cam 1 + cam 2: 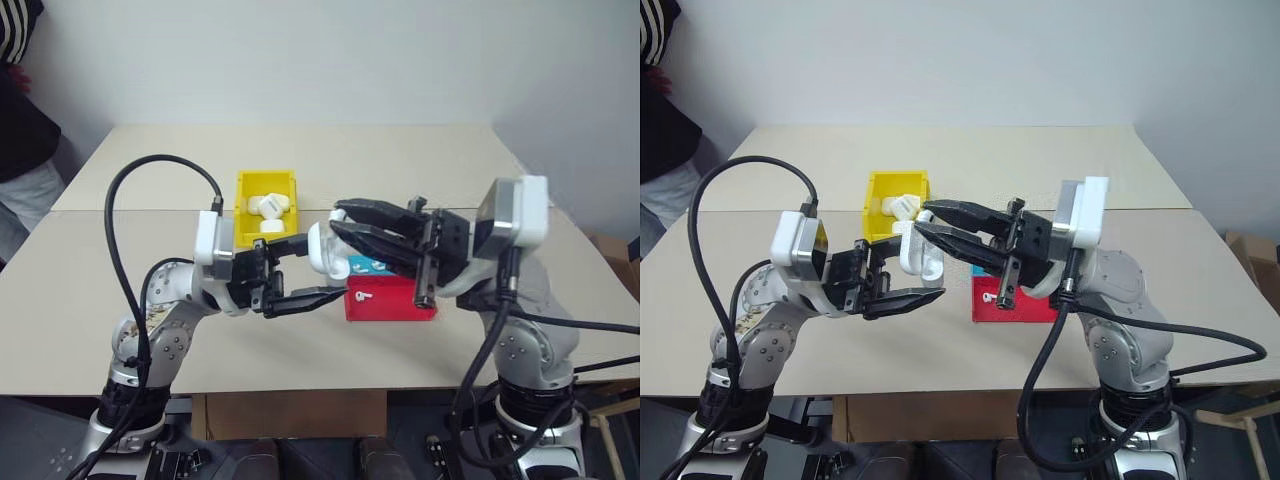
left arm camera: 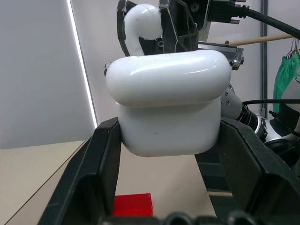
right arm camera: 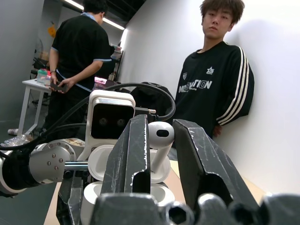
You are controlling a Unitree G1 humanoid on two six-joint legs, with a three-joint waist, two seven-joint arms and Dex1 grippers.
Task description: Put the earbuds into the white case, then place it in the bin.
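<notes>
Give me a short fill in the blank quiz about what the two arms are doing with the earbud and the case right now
1. The left tool grips the glossy white rounded charging case between its black ____.
2. The right tool pinches a tiny glossy white earbud, held just above the ____.
3. Behind the arms, the small bright ____ plastic bin holds white pieces.
4. The red tray lies on the beige table, beneath the ____ arm.

Missing words: fingers; case; yellow; right
</notes>
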